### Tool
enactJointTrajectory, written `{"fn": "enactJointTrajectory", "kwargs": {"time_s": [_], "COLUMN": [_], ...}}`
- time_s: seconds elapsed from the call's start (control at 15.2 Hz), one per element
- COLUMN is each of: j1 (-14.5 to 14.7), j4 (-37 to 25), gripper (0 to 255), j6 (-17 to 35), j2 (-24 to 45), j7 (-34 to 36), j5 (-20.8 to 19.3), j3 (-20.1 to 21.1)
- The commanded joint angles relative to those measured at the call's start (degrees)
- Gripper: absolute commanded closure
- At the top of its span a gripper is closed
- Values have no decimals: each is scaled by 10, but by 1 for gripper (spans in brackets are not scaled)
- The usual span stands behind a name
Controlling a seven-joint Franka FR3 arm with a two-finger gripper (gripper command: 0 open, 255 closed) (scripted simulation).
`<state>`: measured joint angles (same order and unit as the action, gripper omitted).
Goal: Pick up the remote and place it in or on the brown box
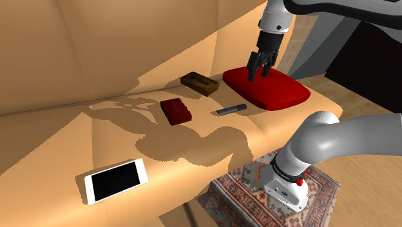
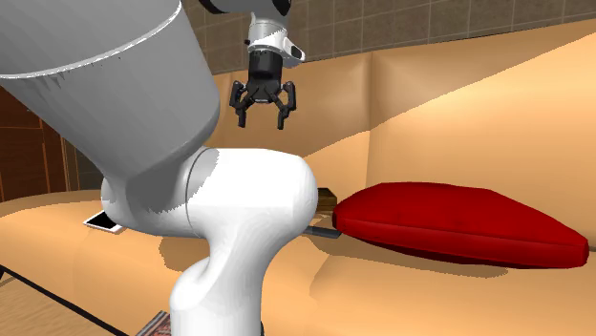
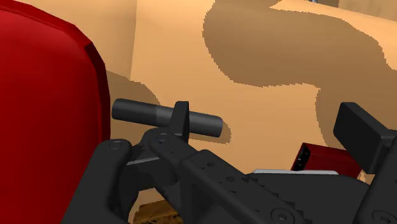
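Observation:
The remote is a slim dark grey bar lying on the tan sofa seat, between the red cushion and a dark red box. The brown box sits just behind it, near the backrest. My gripper hangs open and holds nothing, up in the air over the seat beside the cushion. In the wrist view the remote lies below and ahead of the open gripper, with one fingertip overlapping it in the picture. From the second exterior view the gripper stands well above the seat.
A white-framed phone with a black screen lies on the seat toward the shoulder view's lower left. The red cushion takes up the seat's end. A patterned rug lies under my stand. The sofa backrest rises behind everything.

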<state>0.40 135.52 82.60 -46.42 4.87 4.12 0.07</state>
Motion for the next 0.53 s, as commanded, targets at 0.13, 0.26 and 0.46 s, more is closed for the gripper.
{"fn": "enactJointTrajectory", "kwargs": {"time_s": [0.13, 0.26, 0.46], "j1": [14, 28, 47], "j4": [31, 57, 89], "gripper": [0, 0, 0], "j6": [26, 54, 101], "j2": [-2, 1, 16], "j7": [-75, -149, -259], "j5": [-23, -46, -81], "j3": [-29, -60, -106]}}
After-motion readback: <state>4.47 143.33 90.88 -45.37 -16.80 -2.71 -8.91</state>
